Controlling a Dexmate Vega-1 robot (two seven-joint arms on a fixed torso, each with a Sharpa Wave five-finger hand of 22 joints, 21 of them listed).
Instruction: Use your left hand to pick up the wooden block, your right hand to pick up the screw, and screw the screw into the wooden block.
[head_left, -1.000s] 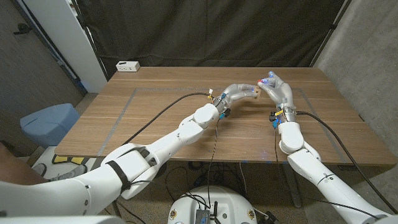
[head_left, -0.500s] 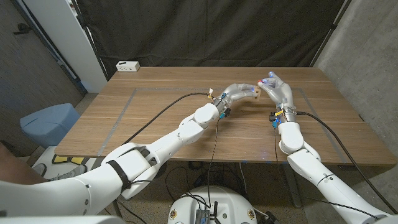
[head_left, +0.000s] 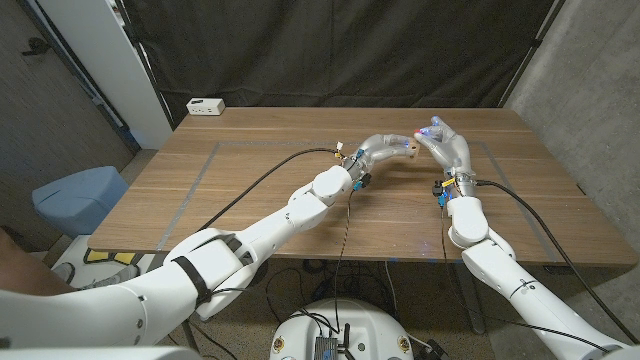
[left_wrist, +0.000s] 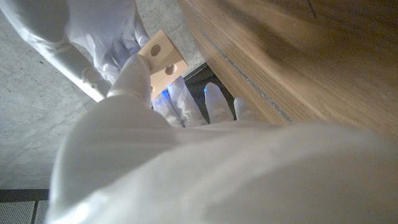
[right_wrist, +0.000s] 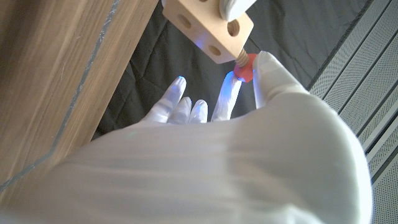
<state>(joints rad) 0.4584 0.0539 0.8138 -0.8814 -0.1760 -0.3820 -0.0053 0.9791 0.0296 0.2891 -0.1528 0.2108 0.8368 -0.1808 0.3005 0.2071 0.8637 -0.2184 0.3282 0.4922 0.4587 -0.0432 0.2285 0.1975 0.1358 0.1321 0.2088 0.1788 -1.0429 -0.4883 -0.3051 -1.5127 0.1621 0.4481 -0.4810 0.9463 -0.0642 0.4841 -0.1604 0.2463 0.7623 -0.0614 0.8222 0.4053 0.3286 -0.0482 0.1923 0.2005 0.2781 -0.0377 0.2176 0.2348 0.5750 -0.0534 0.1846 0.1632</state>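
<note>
The left hand (head_left: 383, 150) grips the wooden block (right_wrist: 209, 30) aloft above the table (head_left: 250, 190), holes exposed, so the right hand (head_left: 446, 145) can twist its pinched red-headed screw (right_wrist: 243, 67) in

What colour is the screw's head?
Red-orange; the screw shows best in the right wrist view, at the wooden block.

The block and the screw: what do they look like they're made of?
The wooden block looks like pale, unfinished wood: matte, light tan, with cleanly drilled round holes. The screw has a glossy red head, probably plastic, and a tan threaded shank entering the block, which could be wood or plastic; I can't tell which. The left robot hand holds the block; the right robot hand pinches the screw.
</note>
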